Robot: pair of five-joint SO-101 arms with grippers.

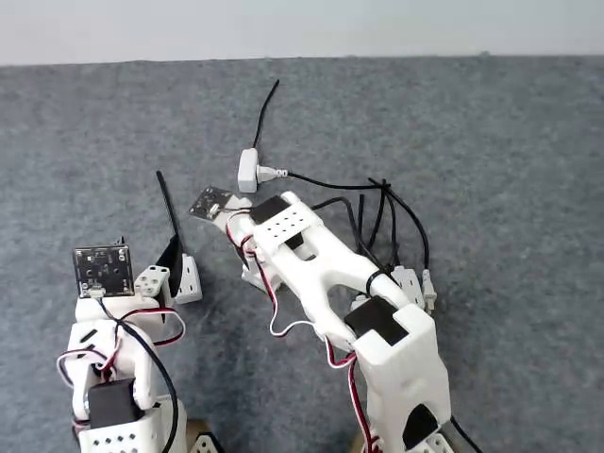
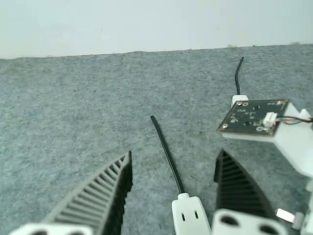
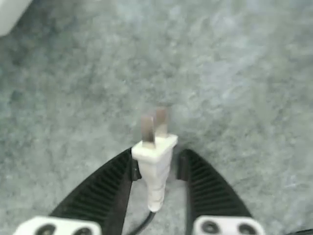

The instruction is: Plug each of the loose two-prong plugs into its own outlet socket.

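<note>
White plug (image 3: 154, 152) lay between the right gripper's closing fingers near the carpet's (image 1: 491, 142) middle, the left gripper (image 2: 173, 155) open beside a socket (image 2: 191, 226) toward its left edge; insertion looked next, needing prongs (image 3: 154, 125) aligned with slots (image 2: 185, 216).

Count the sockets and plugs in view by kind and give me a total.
Outlet sockets: 2, one far out, another by the left claw.
Two-prong plugs: 2, one between the right claw's fingers, one at the far socket.
White cable ends by the right arm, kind unclear: 2.
Total: 6.
</note>
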